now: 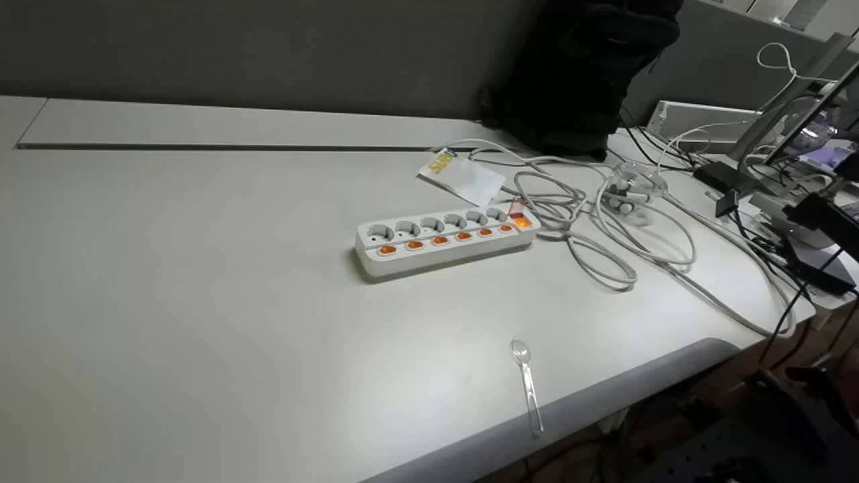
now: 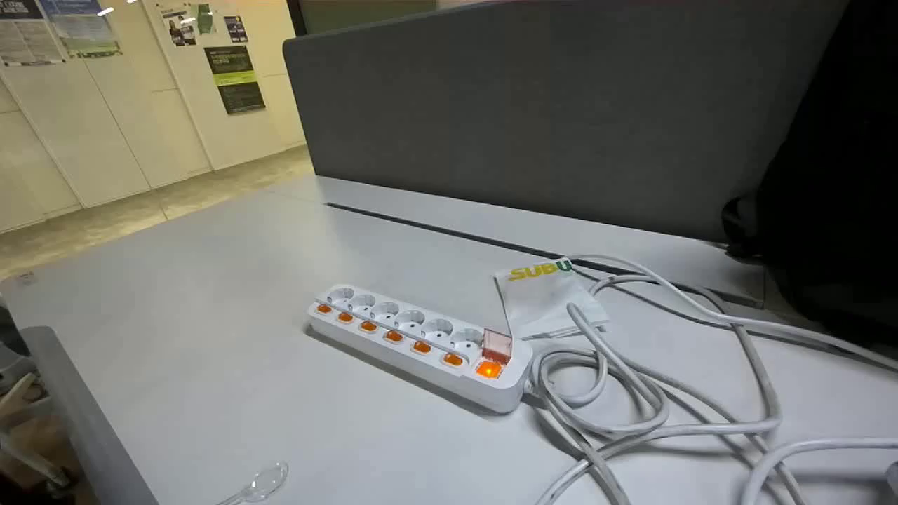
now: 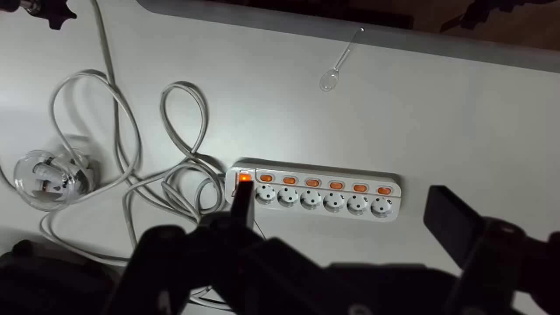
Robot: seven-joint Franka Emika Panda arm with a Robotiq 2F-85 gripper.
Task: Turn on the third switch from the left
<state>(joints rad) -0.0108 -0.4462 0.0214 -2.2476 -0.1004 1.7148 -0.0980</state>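
Note:
A long white power strip lies on the table in both exterior views and in the wrist view. A row of small orange-red rocker switches runs along it, beside a row of sockets. The third switch from the cable-free end shows in both exterior views and in the wrist view. It looks unlit. My gripper is open and empty above the strip, its fingers wide apart. One finger overlaps the cable end in the wrist view. The gripper is out of both exterior views.
A larger lit orange switch with a raised clear cover sits at the cable end. Grey cables coil beside it. A white packet, a clear spoon, a clear cup and a black backpack are around.

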